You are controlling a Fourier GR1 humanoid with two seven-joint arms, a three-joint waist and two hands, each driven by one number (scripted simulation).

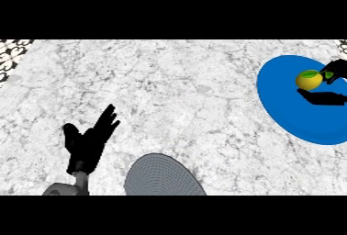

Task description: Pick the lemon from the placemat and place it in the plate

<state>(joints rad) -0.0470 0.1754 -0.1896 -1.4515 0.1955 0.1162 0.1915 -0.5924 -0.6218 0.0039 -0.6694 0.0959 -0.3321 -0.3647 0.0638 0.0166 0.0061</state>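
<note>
**Lemon held over the blue plate at the right edge**

The counter (183,92) fills the view, a pale grey-and-white marbled top running from edge to edge. A patterned black-and-white strip shows at its far left corner.

The plate (284,114), blue and round, lies at the right side and is cut off by the view's edge. It looks taller than wide from this angle.

The placemat (163,176), a grey ribbed round piece, sits at the lower edge near the middle, partly out of view, well apart from the plate.

The left hand (86,144) shows at the lower left, beside the placemat, with its grey forearm below it. Its fingers are straight and point up and slightly right, thumb apart; it holds nothing and rests there.

The right hand (333,73) comes in from the right edge over the plate. Its fingers curl round the lemon from the upper right, and the thumb lies below it.

The lemon (308,81) is over the plate's upper right part, yellow with a green patch on its upper side. It looks nearly round, so its long axis cannot be told.
</note>
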